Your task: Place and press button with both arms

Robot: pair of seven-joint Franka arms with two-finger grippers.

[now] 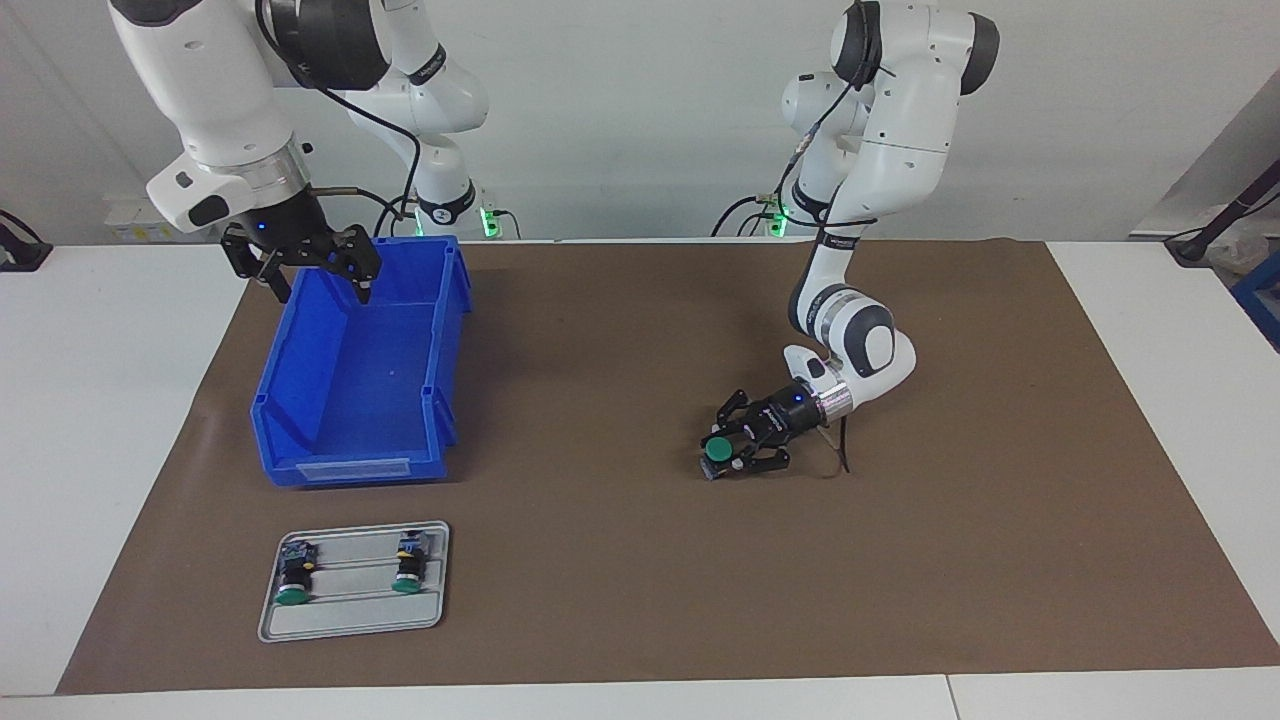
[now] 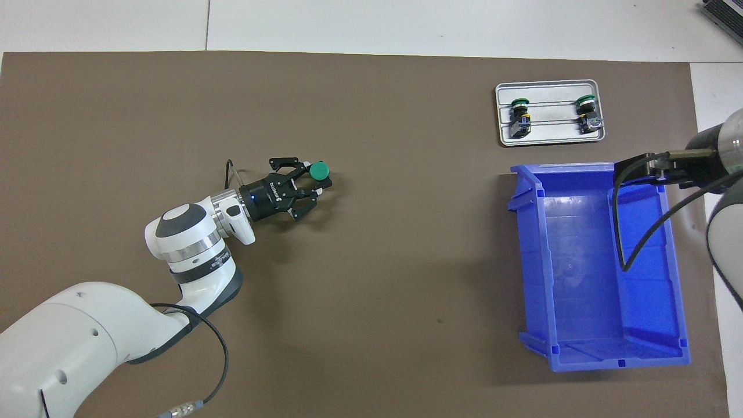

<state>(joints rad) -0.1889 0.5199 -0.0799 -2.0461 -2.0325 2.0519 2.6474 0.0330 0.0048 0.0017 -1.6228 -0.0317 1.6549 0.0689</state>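
showing the right gripper (image 1: 318, 278) in both views, hanging spread wide over the blue bin (image 1: 300, 400). sitting low on the brown mat (image 1: 640, 560), left gripper (image 1: 728, 450) around the button (image 1: 715, 449), clamped or loosened impossible to tell; green cap up, black body beneath.

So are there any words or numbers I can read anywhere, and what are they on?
No text here can be read.
left gripper: white lettering on its black body, too small to read.
left arm: small marks on a dark wrist band, too blurred to read.
blue bin: a label window on its end wall, with nothing readable in it.
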